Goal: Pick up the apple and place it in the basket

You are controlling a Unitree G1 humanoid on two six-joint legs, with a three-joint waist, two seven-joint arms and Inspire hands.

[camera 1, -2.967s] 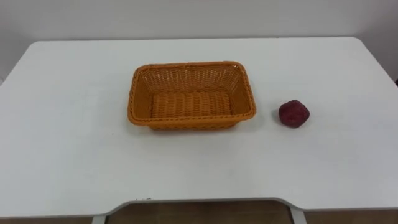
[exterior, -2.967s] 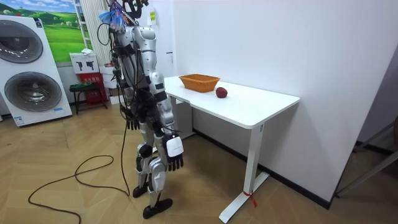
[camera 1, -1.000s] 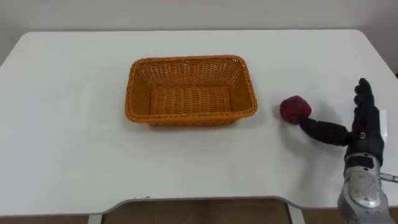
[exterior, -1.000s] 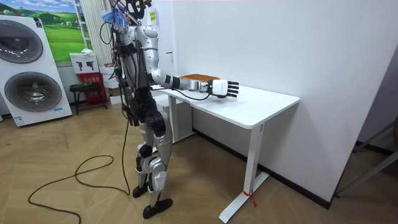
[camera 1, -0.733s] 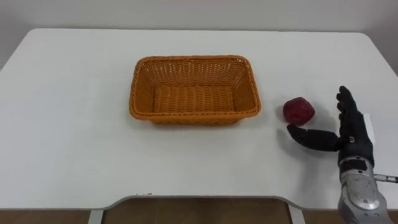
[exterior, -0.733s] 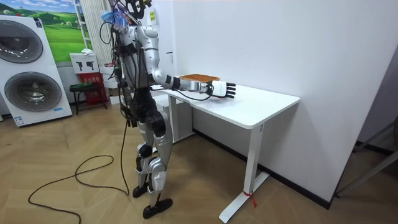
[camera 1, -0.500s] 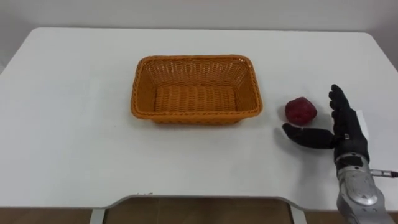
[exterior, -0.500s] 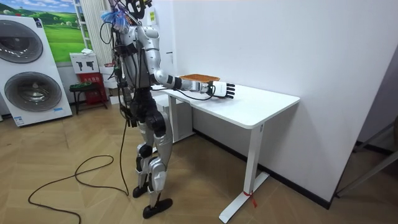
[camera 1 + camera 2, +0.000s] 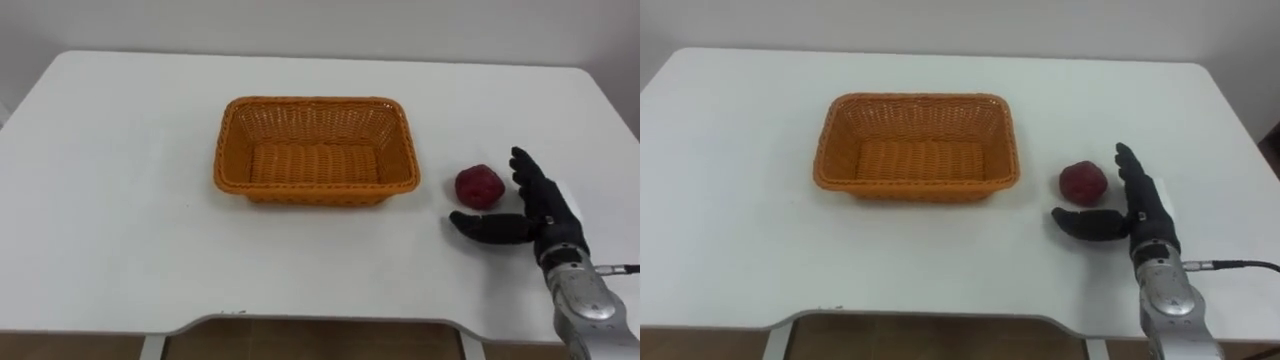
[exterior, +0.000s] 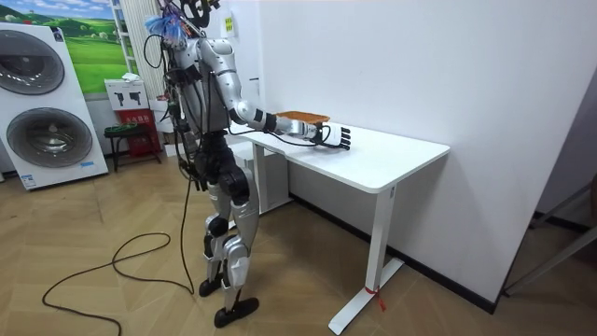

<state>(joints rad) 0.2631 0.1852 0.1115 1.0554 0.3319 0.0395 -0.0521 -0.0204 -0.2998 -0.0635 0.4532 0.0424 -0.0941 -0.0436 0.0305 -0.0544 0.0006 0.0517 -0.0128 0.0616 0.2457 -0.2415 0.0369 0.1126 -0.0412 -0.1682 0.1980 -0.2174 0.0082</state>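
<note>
**Surroundings.** A white table (image 9: 120, 230) carries an empty orange wicker basket (image 9: 315, 193) near its centre, slightly towards the back edge. No other item lies between the basket and the apple (image 9: 479, 185). Nothing obstructs the approach from the table's right front corner.

**Task object.** The dark red apple rests on the tabletop to the right of the basket and apart from it, roughly level with the basket's front wall. It is closer to the table's right edge than to the left.

**Right hand.** The right hand (image 9: 542, 212) enters over the front edge near the right front corner. Its fingers (image 9: 527, 170) are straight and spread, standing just right of the apple. The thumb (image 9: 485, 225) stretches out just in front of the apple. The hand brackets the apple on two sides with a narrow gap and has no grasp on it.

**View differences.** The room view shows the robot standing upright at the table's long free side, right arm extended over the top. In this view the hand (image 10: 336, 137) hides the apple. The left hand (image 10: 193, 177) hangs at the hip. Stacked washing machines (image 10: 51, 140) stand against the far wall at the room view's left.

**Clearance.** Bare tabletop surrounds the basket on all sides, widest along the left and front edges.
</note>
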